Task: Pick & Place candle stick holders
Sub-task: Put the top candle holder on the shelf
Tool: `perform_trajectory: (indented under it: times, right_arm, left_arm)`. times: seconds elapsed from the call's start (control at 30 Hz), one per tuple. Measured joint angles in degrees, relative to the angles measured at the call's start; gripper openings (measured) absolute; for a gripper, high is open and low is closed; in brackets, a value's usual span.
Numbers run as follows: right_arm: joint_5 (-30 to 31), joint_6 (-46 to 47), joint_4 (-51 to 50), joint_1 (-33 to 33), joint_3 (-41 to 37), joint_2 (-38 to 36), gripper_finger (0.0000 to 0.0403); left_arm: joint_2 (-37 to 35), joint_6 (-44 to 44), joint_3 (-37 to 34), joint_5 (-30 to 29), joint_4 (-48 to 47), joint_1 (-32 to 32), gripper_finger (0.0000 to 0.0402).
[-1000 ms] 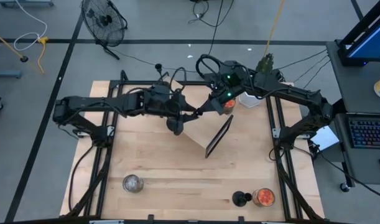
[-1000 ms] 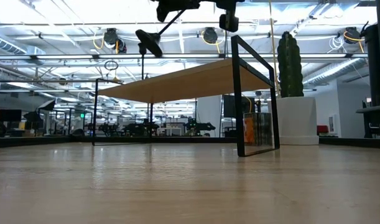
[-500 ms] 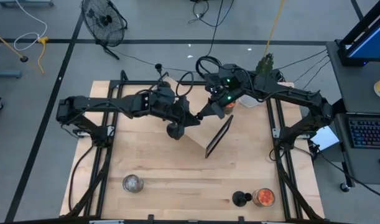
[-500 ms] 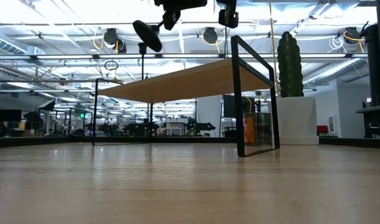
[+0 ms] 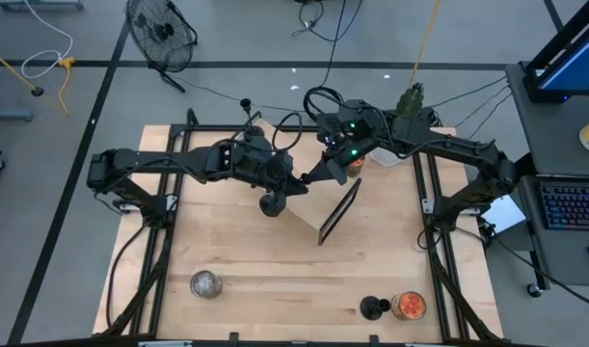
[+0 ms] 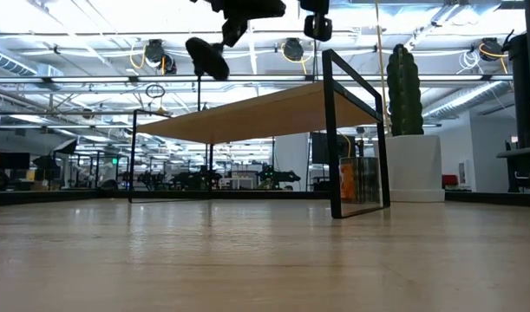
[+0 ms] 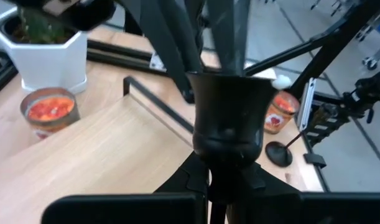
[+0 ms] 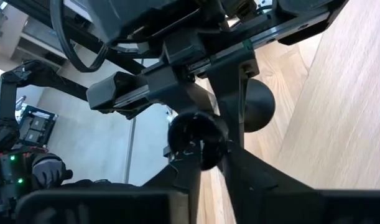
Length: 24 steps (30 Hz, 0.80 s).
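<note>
1. Left hand (image 5: 292, 180): raised above the middle of the worktop (image 5: 246, 260), closed on the thin stem of a black candle stick holder (image 5: 271, 203). In the left wrist view the holder's cup (image 7: 230, 118) stands just ahead of this hand, its stem running back between the fingers.
2. Held candle stick holder: carried clear of the worktop and tilted. Its round flat base points toward the left arm's side and slightly downward, while the cup end points toward the right arm. The low view shows the base (image 6: 207, 57) hanging high above the wooden surface.
3. Right hand (image 5: 318, 172): meets the same holder from the opposite side, at the cup end. In the right wrist view its fingers (image 8: 252, 171) flank the cup (image 8: 196, 140). Whether they press on it or stand slightly apart from it cannot be told.
4. Black-framed wooden shelf (image 5: 325, 214): stands on the worktop just beside and below the two hands.
5. Second candle stick holder (image 5: 373, 307): upright on the worktop near its front edge, just beside an orange jar candle (image 5: 409, 306).
6. Glass jar (image 5: 205, 283): near the front left of the worktop, well apart from both hands.
7. Potted cactus (image 6: 404, 91) in a white pot: at the far edge, near another orange jar candle (image 7: 50, 111).
</note>
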Motion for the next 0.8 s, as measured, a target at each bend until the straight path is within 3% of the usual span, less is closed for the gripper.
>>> perform_trajectory:
  times: [0.27,0.5,0.63,0.8]
  right_arm:
    - [-0.05,-0.09,-0.03,-0.06,0.00,-0.02,0.0122]
    - [-0.61,-0.17,0.07,-1.10,0.02,-1.23,0.0136]
    - [-0.55,-0.25,0.49,-1.61,0.02,-1.77,0.0132]
    - [-0.40,-1.76,0.07,-1.66,0.02,-2.60,0.0128]
  left_arm:
    - [-0.27,-0.77,0.01,-1.68,-2.53,0.04,0.0020]
    - [-4.52,-1.25,-0.08,-9.32,-10.36,0.26,0.0020]
    - [-8.06,-2.73,-0.08,-18.18,-13.01,0.27,0.0020]
    - [-11.98,-3.48,-0.08,-35.33,-12.89,0.31,0.0020]
